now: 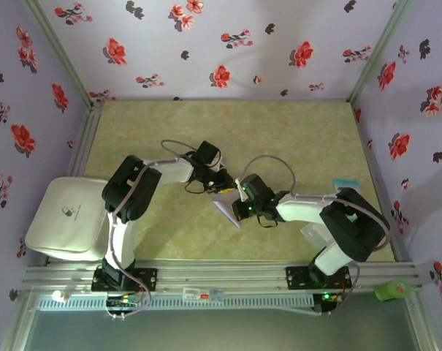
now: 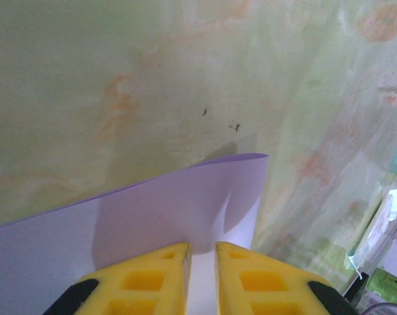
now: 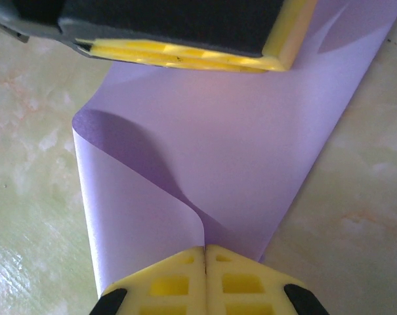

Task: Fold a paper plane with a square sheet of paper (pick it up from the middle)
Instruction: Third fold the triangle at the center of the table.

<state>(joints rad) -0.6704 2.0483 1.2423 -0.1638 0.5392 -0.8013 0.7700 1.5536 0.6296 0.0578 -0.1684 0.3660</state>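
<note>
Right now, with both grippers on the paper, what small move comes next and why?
Probably lower the right gripper to the table to press a crease. It pinches the paper where it loops over uncreased, while the left gripper holds the opposite side.

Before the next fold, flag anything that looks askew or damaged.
The lavender paper sheet is not lying flat: one flap bows up in a loose, uncreased curl that runs into the fingertips of the shut right gripper. No tear or crumple shows.

White case (image 1: 67, 219), light-blue card (image 1: 345, 184), floral walls (image 1: 221, 44)
</note>
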